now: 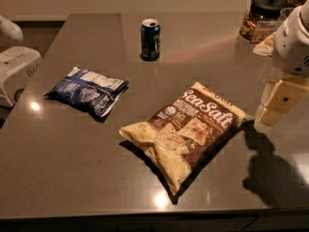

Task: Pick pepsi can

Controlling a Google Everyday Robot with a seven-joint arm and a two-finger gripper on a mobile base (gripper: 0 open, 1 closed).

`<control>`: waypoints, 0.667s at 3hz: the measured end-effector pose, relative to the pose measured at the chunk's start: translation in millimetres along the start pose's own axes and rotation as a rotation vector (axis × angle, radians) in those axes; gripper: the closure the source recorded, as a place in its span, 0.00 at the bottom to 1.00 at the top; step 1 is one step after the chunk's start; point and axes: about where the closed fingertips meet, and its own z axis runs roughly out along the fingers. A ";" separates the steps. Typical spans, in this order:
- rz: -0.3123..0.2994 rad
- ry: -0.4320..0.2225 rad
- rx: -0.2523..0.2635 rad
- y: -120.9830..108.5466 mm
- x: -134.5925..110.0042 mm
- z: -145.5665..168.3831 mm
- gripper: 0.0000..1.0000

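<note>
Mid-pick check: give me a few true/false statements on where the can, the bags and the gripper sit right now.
1. The pepsi can stands upright on the table. True.
2. The gripper is holding the can. False: it hangs at the picture's right edge, well away from the can, just beyond the Sea Salt chip bag.
3. The blue snack bag lies flat, toward the picture's left of the chip bag. True.
4. The can rests on top of the blue snack bag. False: it stands apart on bare table, farther back.
5. The black-lidded jar sits at the far right corner. True.
</note>
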 end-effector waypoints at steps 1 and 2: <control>0.000 0.000 0.000 0.0 0.0 0.1 0.00; 0.000 0.000 0.000 0.1 0.0 0.2 0.00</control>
